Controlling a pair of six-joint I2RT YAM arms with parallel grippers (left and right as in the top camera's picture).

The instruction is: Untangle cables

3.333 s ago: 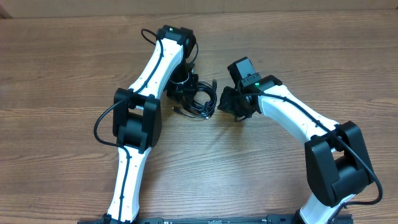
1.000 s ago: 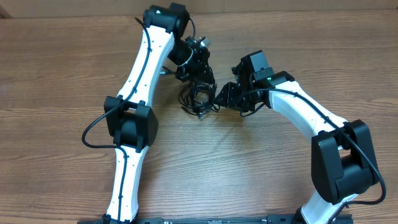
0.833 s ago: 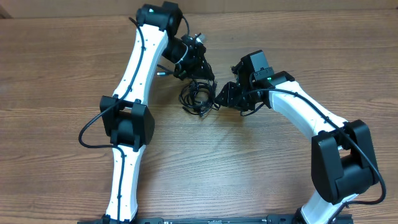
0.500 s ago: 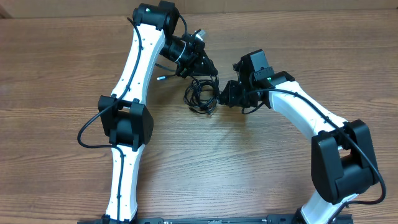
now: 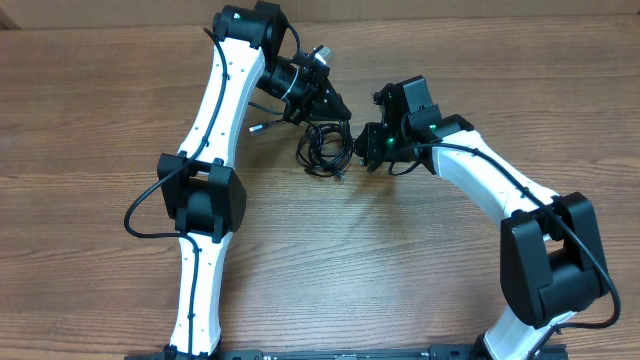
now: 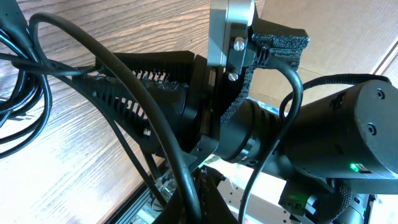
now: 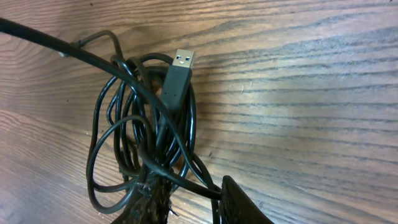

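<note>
Barely visible, R gripper (image 7: 189,193) tips (btm edge) straddle cables (image 7: 163,124); grip unclear.

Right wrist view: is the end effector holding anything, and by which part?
The right end effector straddles the near edge of the bundle of thin black cables; whether it grips yet cannot be told.

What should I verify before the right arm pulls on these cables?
1. Left gripper shut on a strand of the cables: ok.
2. Right gripper clamped: not ok. Its jaws stand apart, with strands between them.
3. USB plug free of both grippers: ok. It lies on top of the coil.
4. Loops separated: not ok. They overlap in one tight coil.
5. small plug end beside the left arm lying free: cannot tell, too small.
</note>
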